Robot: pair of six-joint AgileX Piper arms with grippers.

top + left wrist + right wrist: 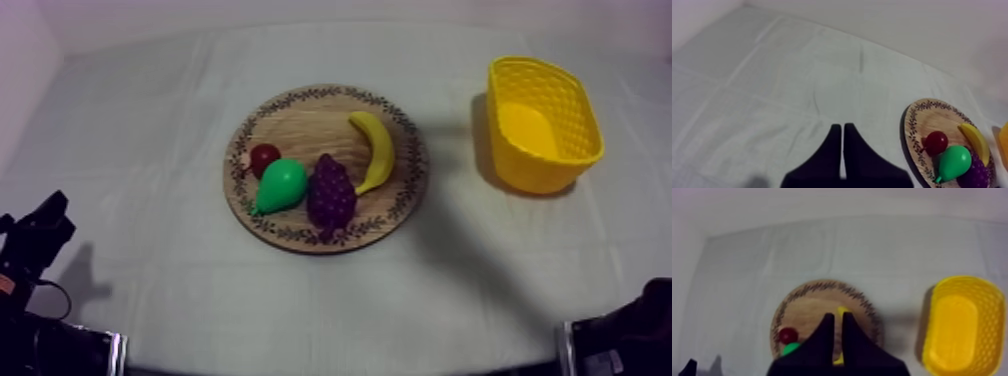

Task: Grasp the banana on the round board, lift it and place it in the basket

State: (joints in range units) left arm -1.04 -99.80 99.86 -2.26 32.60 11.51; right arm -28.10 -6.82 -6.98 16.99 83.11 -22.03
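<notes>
The yellow banana (375, 150) lies on the right side of the round wooden board (310, 125), beside purple grapes (331, 194), a green pear (280, 186) and a small red fruit (264, 158). The yellow basket (575, 125) stands empty to the right of the board. My left gripper (842, 126) is shut on nothing over bare cloth, well left of the board (932, 117); it rests at the table's left front (45, 222). My right gripper (838, 315) is shut on nothing, high up short of the board (804, 310), its fingers hiding most of the banana (842, 310).
My right arm (625, 340) sits at the table's front right corner. Grey-white cloth lies bare between the board and the basket (992, 303) and along the front edge. A wall rises behind the table.
</notes>
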